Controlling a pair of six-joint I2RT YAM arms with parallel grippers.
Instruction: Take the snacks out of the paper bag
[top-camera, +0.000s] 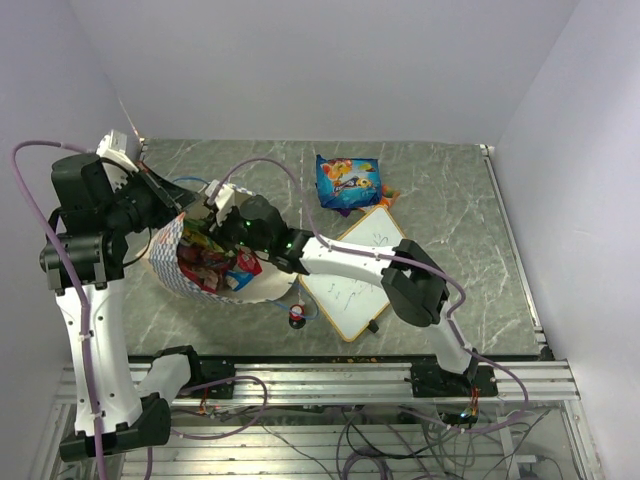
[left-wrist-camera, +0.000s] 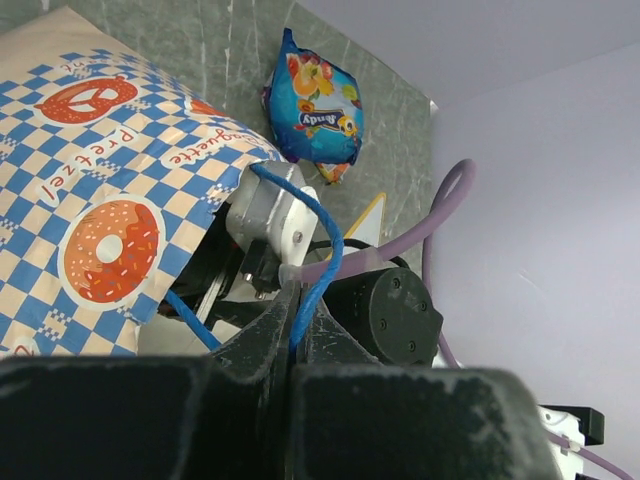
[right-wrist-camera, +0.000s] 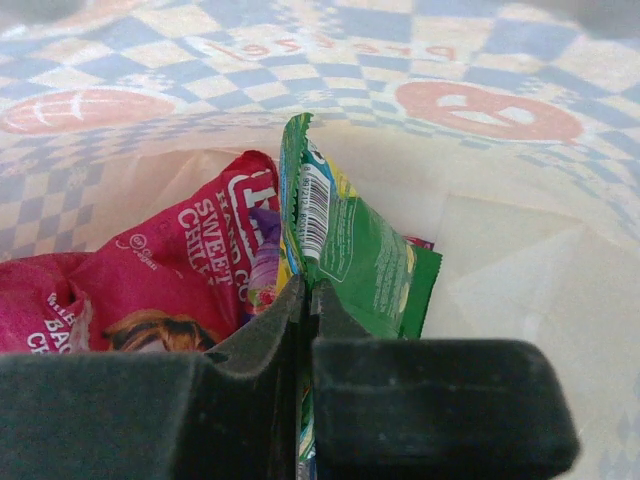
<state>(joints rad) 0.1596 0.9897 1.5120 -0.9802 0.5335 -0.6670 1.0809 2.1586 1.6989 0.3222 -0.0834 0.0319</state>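
Note:
The paper bag (top-camera: 178, 262) lies on its side at the table's left, mouth toward the right; its checkered side shows in the left wrist view (left-wrist-camera: 100, 190). My left gripper (left-wrist-camera: 296, 300) is shut on the bag's blue cord handle (left-wrist-camera: 318, 225) and holds the mouth up. My right gripper (right-wrist-camera: 310, 295) is inside the bag mouth, shut on the edge of a green snack packet (right-wrist-camera: 360, 250). A red-pink packet (right-wrist-camera: 170, 270) lies beside it. Packets show in the bag mouth (top-camera: 215, 262). A blue and orange packet (top-camera: 346, 181) lies on the table outside the bag, also in the left wrist view (left-wrist-camera: 315, 105).
A wood-framed whiteboard (top-camera: 355, 272) lies right of the bag under my right arm. A small red-topped black knob (top-camera: 297, 315) sits near the bag's front edge. The table's near edge and metal rails run along the bottom.

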